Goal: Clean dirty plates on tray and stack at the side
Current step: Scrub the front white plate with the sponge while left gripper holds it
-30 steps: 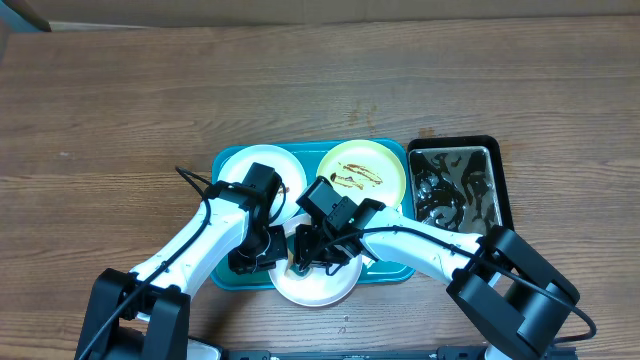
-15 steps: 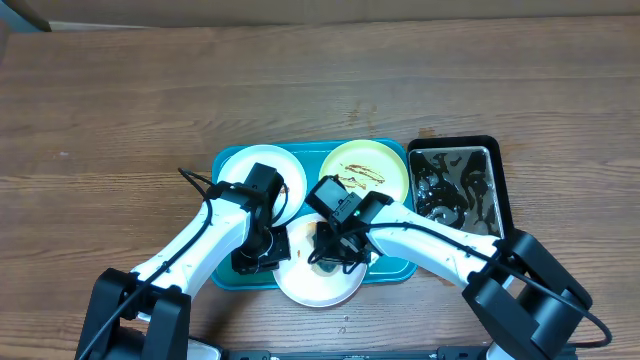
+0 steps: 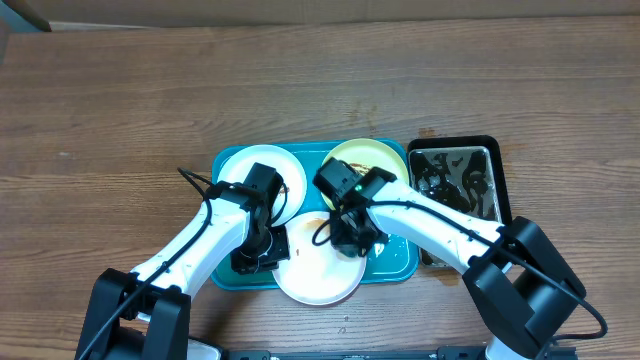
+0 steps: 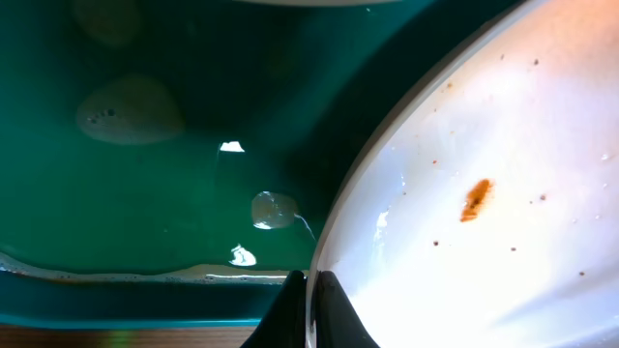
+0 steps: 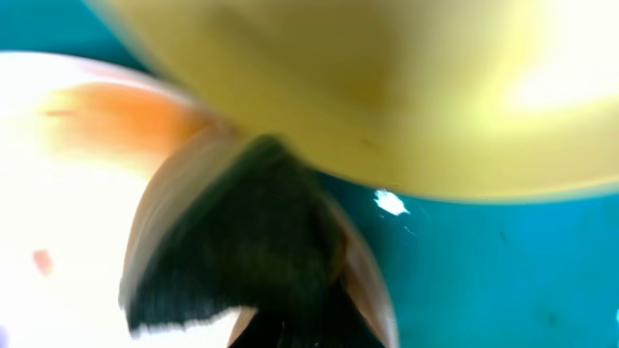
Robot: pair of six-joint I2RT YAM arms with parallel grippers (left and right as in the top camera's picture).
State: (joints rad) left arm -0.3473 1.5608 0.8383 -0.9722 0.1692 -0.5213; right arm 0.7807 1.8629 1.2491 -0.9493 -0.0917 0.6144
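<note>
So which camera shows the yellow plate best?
Overhead: the yellow plate looks round there, partly hidden by the right arm. The right wrist shows only a blurry yellow edge; the left wrist misses it.

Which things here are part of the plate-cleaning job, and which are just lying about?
Job: teal tray; front white plate, gripped at its rim by the left hand; back white plate; yellow-green plate; black water pan, probably.
Lying about: cardboard strip beyond the table.

The left robot arm [image 3: 190,245] and the right robot arm [image 3: 440,228] are smooth white tubes with chunky black blocks at the joints. A thin black cable [image 3: 190,178] sticks out of the left one. Their big bottom parts are black.
</note>
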